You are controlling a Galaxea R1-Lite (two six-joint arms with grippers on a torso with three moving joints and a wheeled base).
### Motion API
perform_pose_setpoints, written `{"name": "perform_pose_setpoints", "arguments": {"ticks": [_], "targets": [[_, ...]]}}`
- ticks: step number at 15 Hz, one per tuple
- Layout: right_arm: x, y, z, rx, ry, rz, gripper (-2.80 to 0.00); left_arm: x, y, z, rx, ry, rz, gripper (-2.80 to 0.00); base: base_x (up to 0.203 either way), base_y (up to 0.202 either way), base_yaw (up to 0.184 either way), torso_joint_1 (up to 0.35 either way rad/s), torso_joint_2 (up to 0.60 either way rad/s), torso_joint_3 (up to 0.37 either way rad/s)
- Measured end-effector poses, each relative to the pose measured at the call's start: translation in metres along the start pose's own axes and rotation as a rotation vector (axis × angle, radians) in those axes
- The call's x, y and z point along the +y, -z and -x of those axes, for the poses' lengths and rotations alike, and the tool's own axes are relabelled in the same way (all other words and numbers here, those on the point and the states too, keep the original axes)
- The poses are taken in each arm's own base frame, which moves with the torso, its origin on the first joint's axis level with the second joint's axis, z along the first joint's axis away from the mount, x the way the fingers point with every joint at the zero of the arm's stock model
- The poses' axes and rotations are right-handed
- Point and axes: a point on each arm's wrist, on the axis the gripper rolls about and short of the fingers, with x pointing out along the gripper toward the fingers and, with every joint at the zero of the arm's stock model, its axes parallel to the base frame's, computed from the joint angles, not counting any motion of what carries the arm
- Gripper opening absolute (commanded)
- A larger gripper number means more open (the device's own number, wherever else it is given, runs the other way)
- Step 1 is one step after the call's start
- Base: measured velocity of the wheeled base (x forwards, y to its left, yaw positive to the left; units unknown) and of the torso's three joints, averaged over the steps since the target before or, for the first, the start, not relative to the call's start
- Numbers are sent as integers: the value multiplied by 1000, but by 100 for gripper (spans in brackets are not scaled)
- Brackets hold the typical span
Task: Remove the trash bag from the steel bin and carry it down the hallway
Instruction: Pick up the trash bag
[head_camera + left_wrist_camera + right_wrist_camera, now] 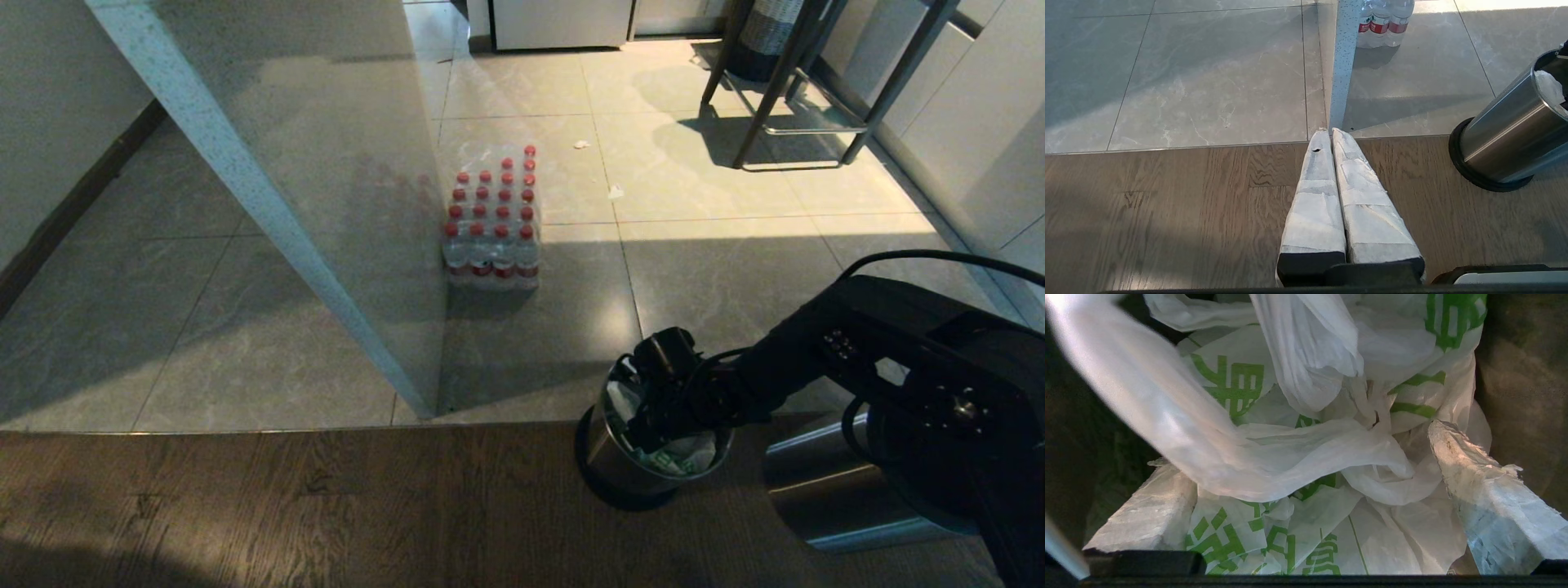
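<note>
White-taped and pressed together, your left gripper (1327, 132) hangs parked over the wooden floor (1167, 212). Further right, your right gripper (1306, 457) reaches down into the upright steel bin (608, 457), jaws spread wide around the crumpled trash bag (1306, 465), one loop handle slanting across it.

The trash bag (1306, 457) is white and thin, with green printed characters and green square patterns. The steel bin (608, 453) is shiny silver with a black base ring and a dark inside. The floor tiles (245, 327) are grey with pale marble veins, and the wooden floor (286, 506) is brown with a visible grain. The water bottles (492, 224) are clear with red caps and red labels. The left end effector (1327, 130) has fingers wrapped in white tape over black. The right arm (898, 351) is black.
</note>
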Motion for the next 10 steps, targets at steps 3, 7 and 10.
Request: {"name": "perform_pose_setpoints", "arguments": {"ticks": [3,7,10], "targets": [[1,-1,0,-4,-3,1,0,0,0,0,0,0,0,-280,0,0,0,0,0,0],[1,-3,0,-13,-6,-1,0,0,0,0,0,0,0,-280,0,0,0,0,0,0],[2,-5,-1,-15,0,1,0,0,0,0,0,0,0,-280,0,0,0,0,0,0]]}}
